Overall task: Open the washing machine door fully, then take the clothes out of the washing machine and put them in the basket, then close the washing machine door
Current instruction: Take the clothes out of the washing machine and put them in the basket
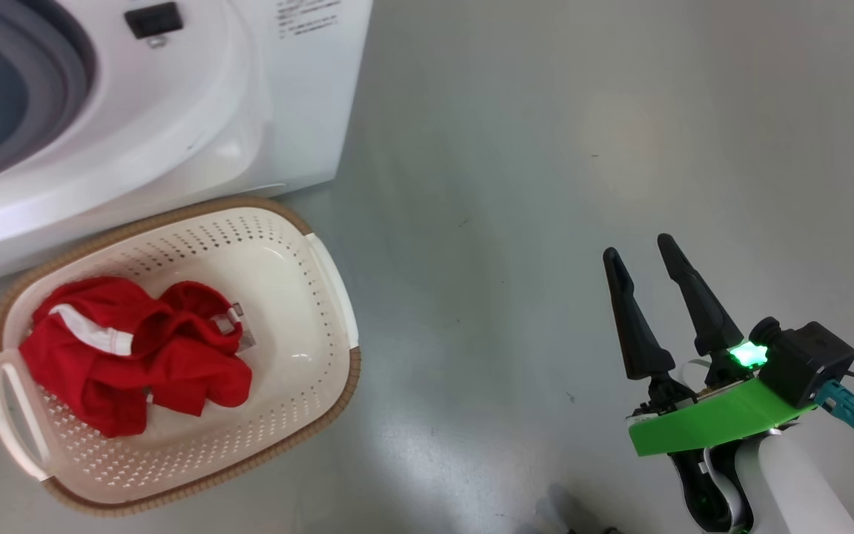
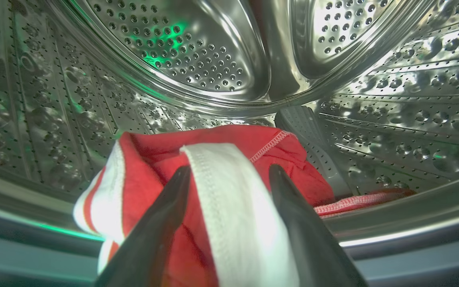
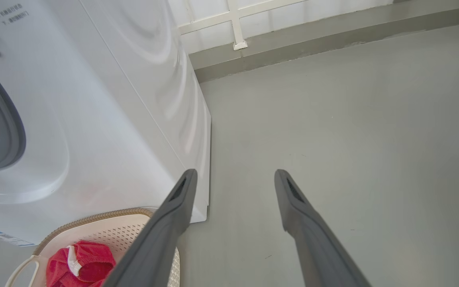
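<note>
In the left wrist view, the left gripper [image 2: 231, 169] is inside the drum [image 2: 197, 59]. Its two fingers are spread, one on each side of a white band on a garment [image 2: 157, 159], and are not pinched together on it. The garment is red with white panels. It is heaped at the drum's front edge just under the fingers, and a red hem trails off to the right along the lip.

In the head view, the right gripper [image 1: 638, 248] hangs over bare floor [image 1: 486, 222] at the lower right. Its fingers are parted and hold nothing. It is well apart from the basket [image 1: 356, 371].

The basket sits on the floor at the lower left, with its far rim just beside the front base of the washer [image 1: 234, 111]. I cannot tell whether the two are touching. Red clothes [image 1: 138, 348] with a white stripe lie bunched in the basket's left half, against the wall by the left handle. The right half of the basket's floor is bare.

Beyond the basket, the washer's grey gasket [image 1: 64, 67] rings the dark opening at the upper left. In the right wrist view, the right gripper [image 3: 233, 171] points past the washer's [image 3: 114, 99] front right corner. Floor [image 3: 353, 119] runs on to a pale wall [image 3: 253, 20] at the far edge. The basket [image 3: 94, 217] and the clothes [image 3: 86, 263] show at that view's bottom left.
</note>
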{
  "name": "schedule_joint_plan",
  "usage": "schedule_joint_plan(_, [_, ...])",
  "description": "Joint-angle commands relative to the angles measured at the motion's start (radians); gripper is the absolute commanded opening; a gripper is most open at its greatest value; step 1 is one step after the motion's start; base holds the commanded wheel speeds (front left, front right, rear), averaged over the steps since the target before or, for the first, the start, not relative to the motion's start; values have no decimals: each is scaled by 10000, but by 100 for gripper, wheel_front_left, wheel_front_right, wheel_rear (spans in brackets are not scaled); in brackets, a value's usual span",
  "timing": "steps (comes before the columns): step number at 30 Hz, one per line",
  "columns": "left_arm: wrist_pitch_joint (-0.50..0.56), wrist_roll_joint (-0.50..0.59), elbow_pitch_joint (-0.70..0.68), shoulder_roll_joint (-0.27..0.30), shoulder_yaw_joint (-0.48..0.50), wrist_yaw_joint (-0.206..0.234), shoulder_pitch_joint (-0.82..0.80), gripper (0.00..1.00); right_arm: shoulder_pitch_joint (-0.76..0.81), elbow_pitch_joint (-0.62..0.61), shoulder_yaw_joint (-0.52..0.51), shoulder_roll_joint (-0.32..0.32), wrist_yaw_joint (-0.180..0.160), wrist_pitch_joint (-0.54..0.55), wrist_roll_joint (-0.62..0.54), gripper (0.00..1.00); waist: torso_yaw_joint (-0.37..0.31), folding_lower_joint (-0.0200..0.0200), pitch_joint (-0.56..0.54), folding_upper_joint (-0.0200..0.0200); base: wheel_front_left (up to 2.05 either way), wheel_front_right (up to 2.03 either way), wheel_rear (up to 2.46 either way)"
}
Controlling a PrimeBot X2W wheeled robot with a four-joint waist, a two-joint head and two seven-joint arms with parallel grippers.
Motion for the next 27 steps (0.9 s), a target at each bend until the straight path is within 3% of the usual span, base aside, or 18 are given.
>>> schedule_joint_plan(1, [-49,87,-30,700,22,69,-51,100,-38,-262,249,-74,48,-65,85,100,-127,0,99,0,0,0,0])
schedule_joint_plan(3, [-49,144,133,846,-42,107,-116,100,-36,-267,319,-74,48,-65,93,100,-206,0,123,0,0,0,0])
schedule_joint_plan(4, [-49,139,191,897,-49,107,-147,93,-29,-272,329,-74,48,-65,94,100,-227,0,126,0,0,0,0])
schedule_joint_plan(5, [-49,138,248,944,-59,113,-172,49,-22,-280,326,-74,48,-65,97,100,-242,0,136,0,0,0,0])
schedule_joint_plan(6, [-49,124,310,968,-60,124,-202,35,-15,-292,316,-74,48,-65,100,100,-248,0,146,0,0,0,0])
schedule_joint_plan(7, [-49,115,364,976,-72,124,-236,0,-11,-301,300,-74,48,-65,102,100,-245,0,156,0,0,0,0])
schedule_joint_plan(14, [-49,-51,112,778,-82,86,-226,0,-44,-288,157,-74,48,-65,78,100,-43,0,105,0,0,0,0])
schedule_joint_plan(27, [-49,-882,-1489,-232,499,-157,1080,0,-75,-116,11,-74,48,-65,-124,100,537,0,-562,0,0,0,0])
